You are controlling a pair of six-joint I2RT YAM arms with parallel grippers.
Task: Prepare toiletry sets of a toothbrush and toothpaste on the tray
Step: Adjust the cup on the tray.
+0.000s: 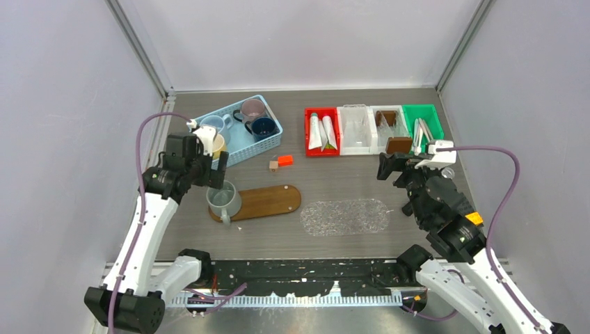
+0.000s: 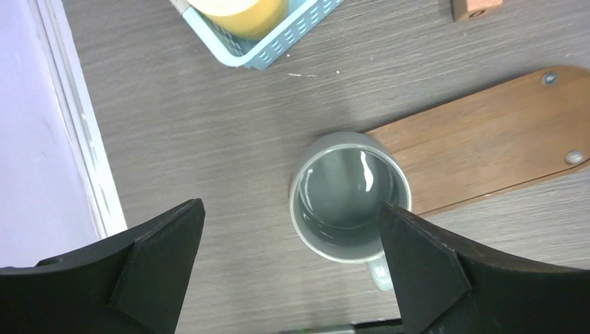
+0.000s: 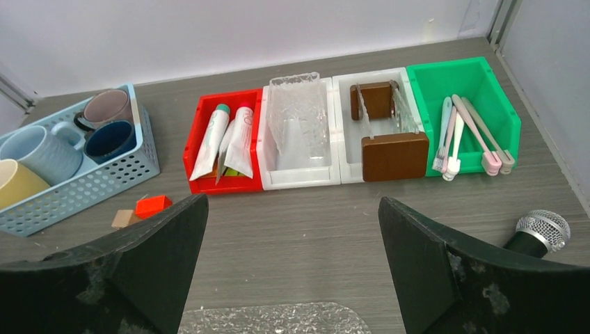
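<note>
Now the grey-green mug (image 2: 350, 195) stands at the wooden tray's (image 2: 487, 132) left end, with the left gripper (image 2: 291, 216) above it, jaws wide, touching nothing. Mug step looks done. The right gripper (image 3: 292, 209), also spread and empty, faces the bins. Next, I reckon: toothpaste (image 3: 226, 139) from the red bin (image 3: 197, 132), or toothbrushes (image 3: 459, 132) from the green bin (image 3: 502, 94).

- Cut off by the top edge of the left wrist view: cream-yellow mug (image 2: 240, 12) and blue basket (image 2: 278, 43).
- In plain sight from above: handle of the grey-green mug (image 2: 348, 202).
- Cut off by the bottom edge of the right wrist view: clear oval tray (image 3: 278, 319).
- Too small to read: print on the toothpaste (image 3: 226, 139).
</note>
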